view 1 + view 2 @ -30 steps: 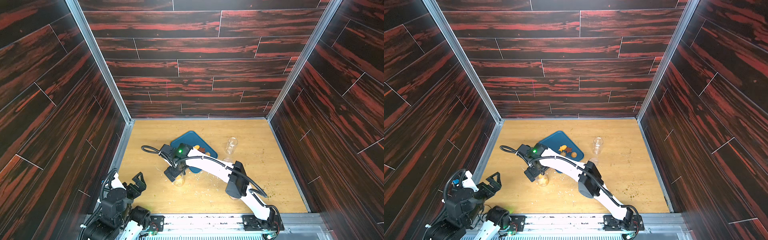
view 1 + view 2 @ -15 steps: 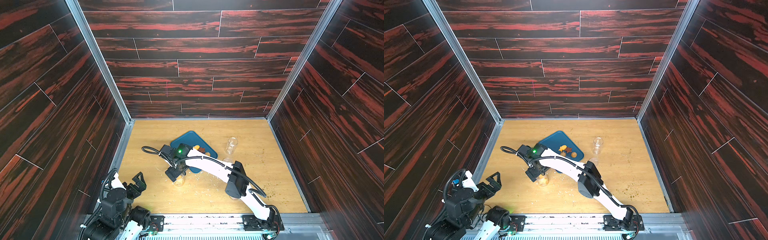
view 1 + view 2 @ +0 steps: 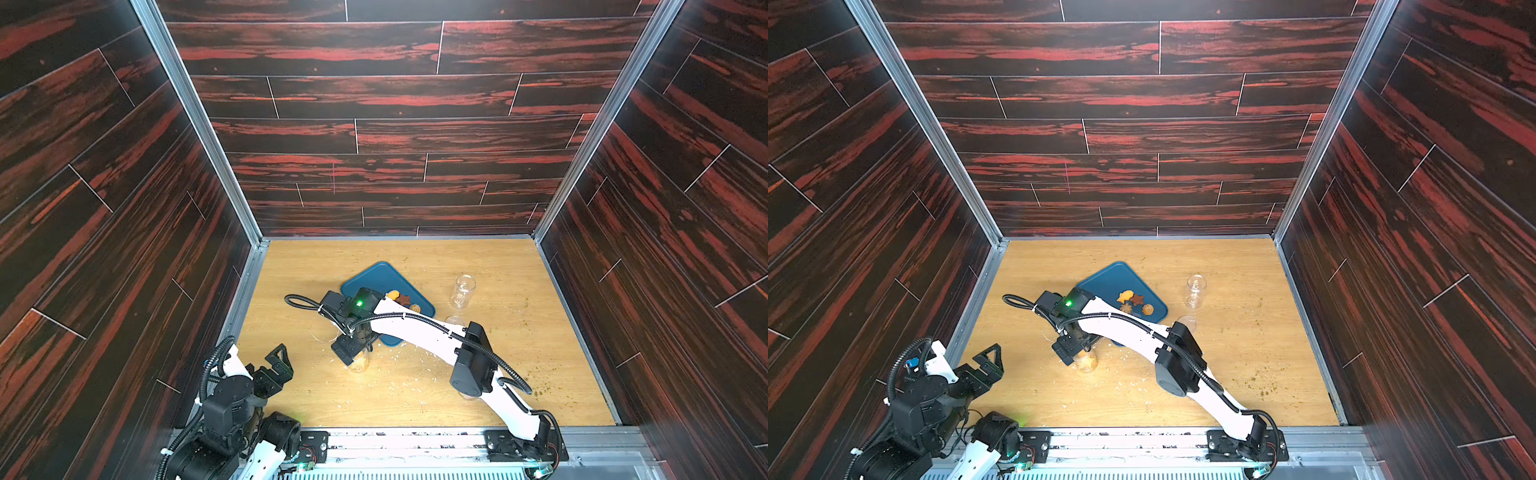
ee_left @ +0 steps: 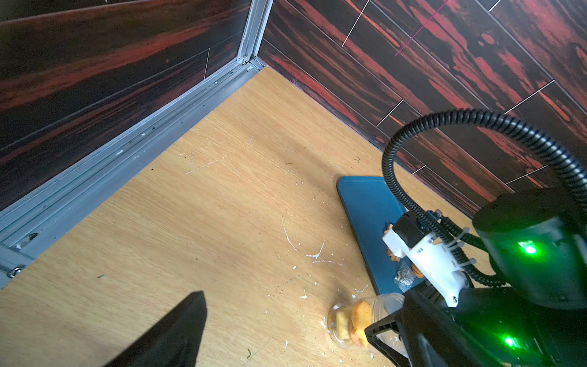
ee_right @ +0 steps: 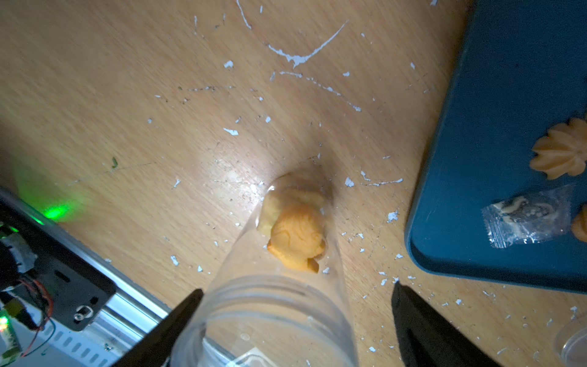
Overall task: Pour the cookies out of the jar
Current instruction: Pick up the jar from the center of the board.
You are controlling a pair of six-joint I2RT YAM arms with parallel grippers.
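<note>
Right gripper spread wide straddling the clear jar's mouth, orange and pale cookies sitting at its bottom, blue tray edge just beside, open table opposite, left gripper spread too, well apart

Right arm stretched forward and leftward, right claw pointing down, jaws spread wide. Left arm folded near base, left claw agape.

No legible text, label, brand or number on anything

both top views: high, downward | wrists: close, share jar
</note>
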